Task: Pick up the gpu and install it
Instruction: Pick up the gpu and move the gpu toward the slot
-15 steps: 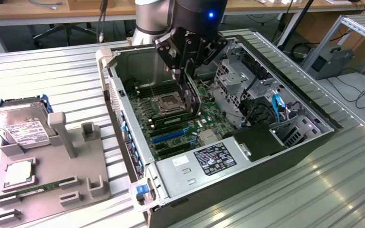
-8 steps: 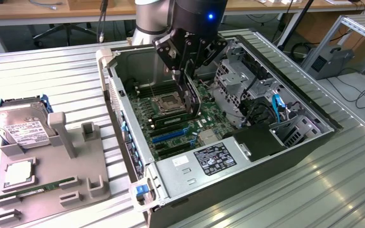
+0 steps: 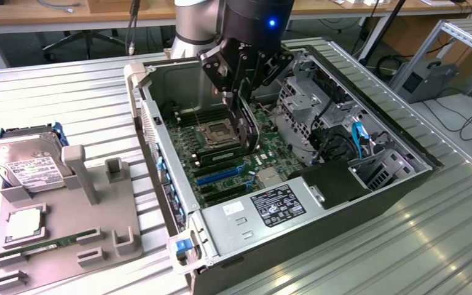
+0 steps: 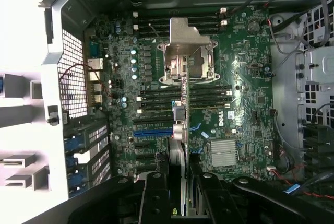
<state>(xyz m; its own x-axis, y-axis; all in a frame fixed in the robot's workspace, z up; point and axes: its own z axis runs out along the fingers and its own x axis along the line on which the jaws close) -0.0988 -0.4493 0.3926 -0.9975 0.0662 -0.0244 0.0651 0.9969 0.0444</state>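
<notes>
Inside the open computer case (image 3: pixel 150 123), which lies on its side on the ribbed metal bench (image 3: pixel 56 104), the hand (image 3: pixel 243 92) is clenched on the gpu (image 3: pixel 250 129). The card is held on edge, its long side pointing down at the motherboard (image 3: pixel 188 132). In the wrist view the gpu (image 4: pixel 179 148) shows edge-on as a thin strip between the two black fingers (image 4: pixel 154 198), running over the board between the CPU socket (image 4: pixel 185 59) and the blue slot (image 4: pixel 152 132). Cannot tell if its lower edge touches the board.

The case also holds a silver finned heatsink (image 4: pixel 224 152), a metal drive cage (image 3: pixel 302 104), a silver power supply (image 3: pixel 318 196) with a black label (image 3: pixel 277 203), and a blue cable (image 3: pixel 357 138). Case walls stand up all round and the top is open, with free room beside the card over the board.

On the exterior view's left, a grey holder (image 3: pixel 72 227) on the bench carries a hard drive (image 3: pixel 23 163) with a white label, a square processor chip (image 3: pixel 24 226) and a green RAM stick (image 3: pixel 27 249).

Readable: DELL (image 4: pixel 222 119) on the board. The power supply label text is too small to read.
</notes>
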